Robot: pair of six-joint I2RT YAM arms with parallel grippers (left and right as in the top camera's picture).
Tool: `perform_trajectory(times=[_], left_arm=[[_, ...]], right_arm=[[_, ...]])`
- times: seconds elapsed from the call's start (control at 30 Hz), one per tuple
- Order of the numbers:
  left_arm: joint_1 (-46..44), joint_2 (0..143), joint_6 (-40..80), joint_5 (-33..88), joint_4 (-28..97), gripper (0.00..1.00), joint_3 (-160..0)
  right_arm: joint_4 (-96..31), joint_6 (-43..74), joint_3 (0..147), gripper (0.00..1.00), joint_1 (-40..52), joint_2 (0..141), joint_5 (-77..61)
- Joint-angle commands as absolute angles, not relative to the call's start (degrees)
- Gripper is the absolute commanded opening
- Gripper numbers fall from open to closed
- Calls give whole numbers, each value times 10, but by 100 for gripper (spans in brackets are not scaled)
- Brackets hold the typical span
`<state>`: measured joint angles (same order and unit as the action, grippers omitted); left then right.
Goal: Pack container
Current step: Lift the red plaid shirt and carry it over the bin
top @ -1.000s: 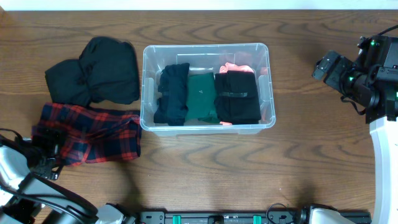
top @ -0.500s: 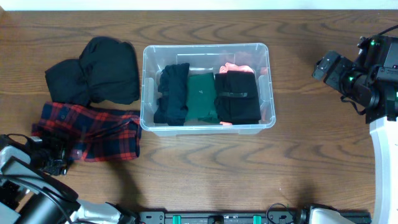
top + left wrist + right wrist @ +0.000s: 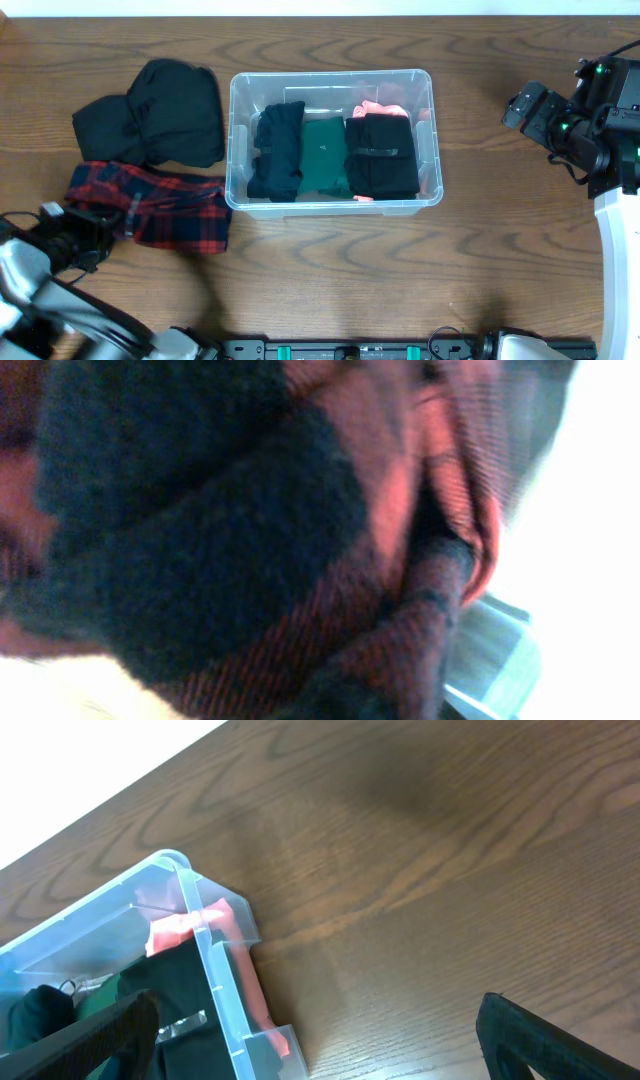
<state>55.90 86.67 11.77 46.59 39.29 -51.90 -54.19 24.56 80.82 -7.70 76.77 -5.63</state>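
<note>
The clear plastic container [image 3: 331,75] stands mid-table and holds a folded black garment [image 3: 276,150], a green one [image 3: 324,155], another black one [image 3: 381,155] and a coral piece [image 3: 372,106]. A red-and-navy plaid shirt [image 3: 165,205] lies on the table to its left. My left gripper [image 3: 95,238] is at the shirt's left end, shut on the bunched fabric; plaid cloth [image 3: 250,540] fills the left wrist view and hides the fingers. My right gripper [image 3: 525,105] hangs open right of the container, nothing between its fingers [image 3: 100,1030], with the container's corner [image 3: 200,950] below it.
A heap of black clothes [image 3: 150,115] lies at the back left, touching the plaid shirt and close to the container's left wall. Bare wooden tabletop [image 3: 330,270] runs along the front and to the right of the container.
My left gripper has closed on the plaid shirt's left end. That end has bunched up and shifted right and away from the front edge. The right arm has not moved.
</note>
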Motion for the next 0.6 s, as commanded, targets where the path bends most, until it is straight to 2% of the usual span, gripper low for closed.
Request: perform_trajectory(times=[0.0, 0.13, 0.27, 0.4, 0.57], left_arm=[[555, 750, 132, 629, 400, 6, -553], [545, 630, 209, 643, 398, 6, -553], [491, 551, 293, 653, 380, 6, -553], [434, 529, 378, 706, 296, 6, -553], [368, 530, 467, 707, 196, 6, -553]], right_arm=[[-542, 248, 810, 99, -81, 769, -58], [-542, 248, 810, 99, -81, 769, -58], [-542, 248, 810, 99, -81, 769, -58], [-542, 248, 810, 99, -81, 769, -58], [-542, 248, 810, 99, -81, 769, -58]])
